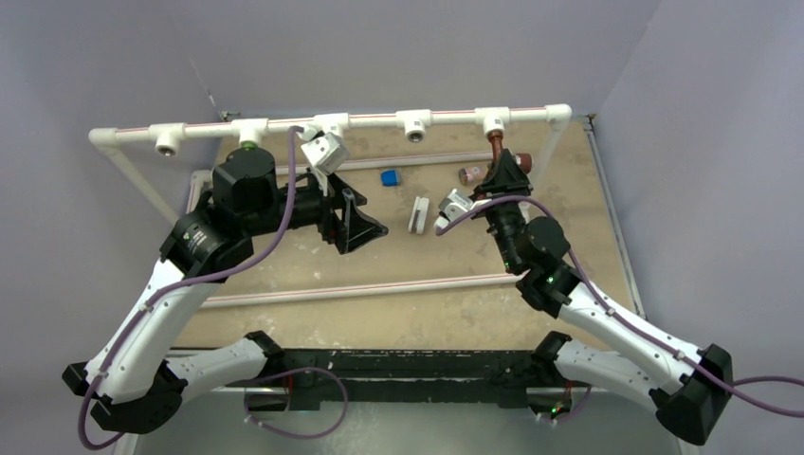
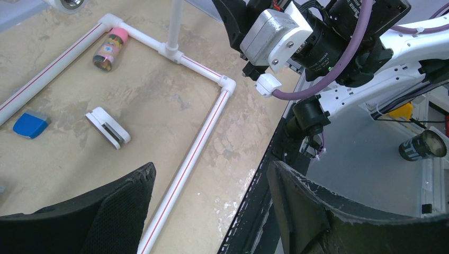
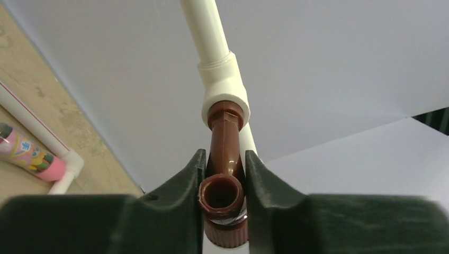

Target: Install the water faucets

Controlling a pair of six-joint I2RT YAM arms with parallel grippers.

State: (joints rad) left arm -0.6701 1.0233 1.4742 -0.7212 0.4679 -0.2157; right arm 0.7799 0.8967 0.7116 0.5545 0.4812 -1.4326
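Note:
The dark reddish-brown faucet (image 1: 496,140) hangs from a white tee fitting (image 1: 493,121) on the raised pipe rail at the back right. My right gripper (image 1: 507,169) is shut on it. In the right wrist view the faucet (image 3: 225,137) stands between both fingers, its upper end inside the tee (image 3: 225,90) and its round open end facing the camera. The bright green spot under another tee (image 1: 248,131) at the back left is a light on my left arm. My left gripper (image 1: 368,213) is open and empty over the board, and it also shows in the left wrist view (image 2: 212,174).
A blue block (image 1: 390,176), a white clip (image 1: 418,213) and a brownish cylinder with a pink cap (image 1: 469,174) lie on the tan board. A low white pipe frame (image 2: 204,124) borders the board. Other tees (image 1: 414,125) on the rail have open ends.

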